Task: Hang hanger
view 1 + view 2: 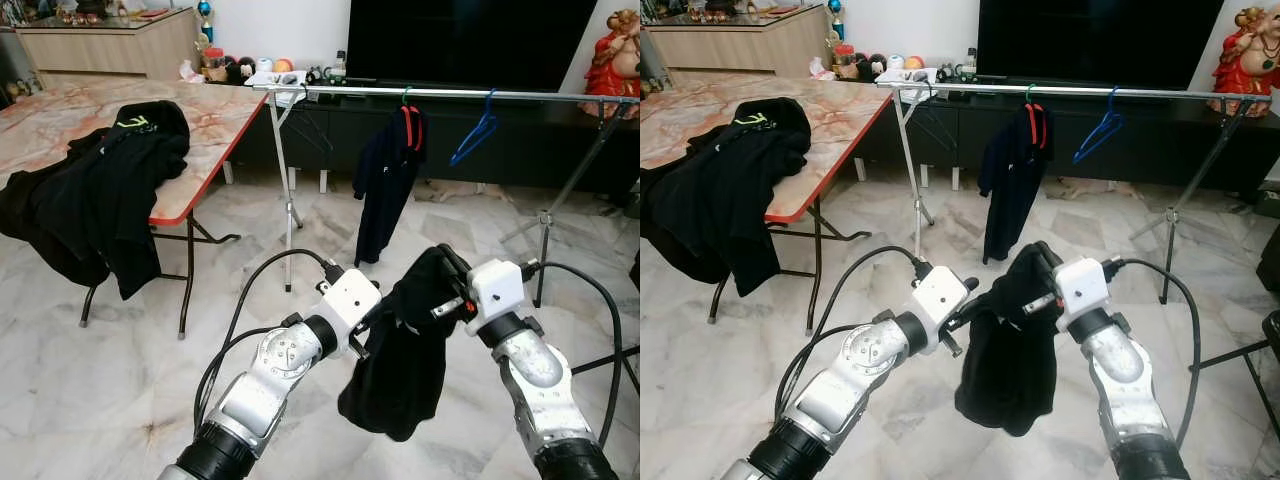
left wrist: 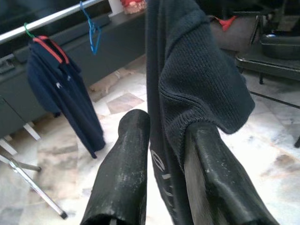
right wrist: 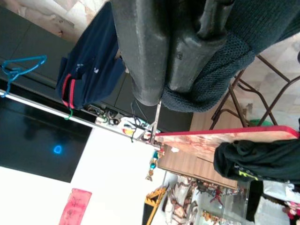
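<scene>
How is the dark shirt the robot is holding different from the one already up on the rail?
The held shirt hangs bunched and folded between the left gripper and right gripper, low over the floor; the hung shirt drapes full length from the rail. The hung shirt sits on a green hanger; I cannot make out a hanger in the held shirt. Both are dark, almost black.

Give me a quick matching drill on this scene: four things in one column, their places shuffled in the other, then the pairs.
Things:
1. blue hanger
2. navy shirt
3. black garment
4. black clothes pile

Places:
A. draped over the table edge
B. bare on the rail
C. between both end effectors
D. hanging from the rail on a green hanger

Pairs: 1-B, 2-D, 3-C, 4-A
</scene>
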`<state>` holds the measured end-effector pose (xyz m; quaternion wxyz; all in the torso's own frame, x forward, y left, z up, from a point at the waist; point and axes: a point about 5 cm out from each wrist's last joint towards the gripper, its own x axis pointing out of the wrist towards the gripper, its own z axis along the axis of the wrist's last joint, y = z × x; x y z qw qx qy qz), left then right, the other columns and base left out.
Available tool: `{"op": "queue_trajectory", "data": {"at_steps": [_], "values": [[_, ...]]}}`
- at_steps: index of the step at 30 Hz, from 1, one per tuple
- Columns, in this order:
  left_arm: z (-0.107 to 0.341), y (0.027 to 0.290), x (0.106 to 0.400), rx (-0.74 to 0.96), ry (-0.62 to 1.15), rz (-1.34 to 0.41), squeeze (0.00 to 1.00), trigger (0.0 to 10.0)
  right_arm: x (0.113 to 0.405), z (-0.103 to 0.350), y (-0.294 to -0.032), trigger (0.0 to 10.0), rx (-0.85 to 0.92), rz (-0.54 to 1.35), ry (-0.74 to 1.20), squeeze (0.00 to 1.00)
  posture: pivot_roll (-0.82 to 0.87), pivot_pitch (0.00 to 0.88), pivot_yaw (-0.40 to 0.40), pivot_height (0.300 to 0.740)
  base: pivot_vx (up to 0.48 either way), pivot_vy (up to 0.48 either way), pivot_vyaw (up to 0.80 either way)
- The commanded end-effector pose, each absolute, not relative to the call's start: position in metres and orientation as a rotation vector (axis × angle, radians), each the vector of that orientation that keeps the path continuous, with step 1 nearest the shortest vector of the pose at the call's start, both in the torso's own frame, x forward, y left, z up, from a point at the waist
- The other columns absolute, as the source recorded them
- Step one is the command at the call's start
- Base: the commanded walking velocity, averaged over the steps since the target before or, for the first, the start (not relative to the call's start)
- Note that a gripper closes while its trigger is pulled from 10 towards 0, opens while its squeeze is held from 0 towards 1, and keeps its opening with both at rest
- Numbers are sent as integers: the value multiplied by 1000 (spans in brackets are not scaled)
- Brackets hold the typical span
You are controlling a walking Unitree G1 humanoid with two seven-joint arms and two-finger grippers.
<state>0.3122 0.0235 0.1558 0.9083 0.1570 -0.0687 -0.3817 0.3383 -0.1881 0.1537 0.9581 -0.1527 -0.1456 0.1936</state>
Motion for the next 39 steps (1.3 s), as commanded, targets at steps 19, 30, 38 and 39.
{"op": "queue_trajectory", "data": {"at_steps": [19,30,38,39], "values": [[155,29,321,428,-177,-648,0,10000,346,186,-176,0,-234,429,-352,0,50,9,-32,740,0,0,0],[165,25,318,389,-237,-647,0,10000,350,182,-164,0,-208,414,-301,0,52,12,-35,740,0,0,0],[166,22,315,377,-256,-672,0,10000,354,175,-165,0,-155,331,-249,0,54,12,-36,740,0,0,0],[166,22,315,378,-257,-677,0,10000,354,176,-165,0,-146,328,-249,0,54,12,-36,740,0,0,0]]}}
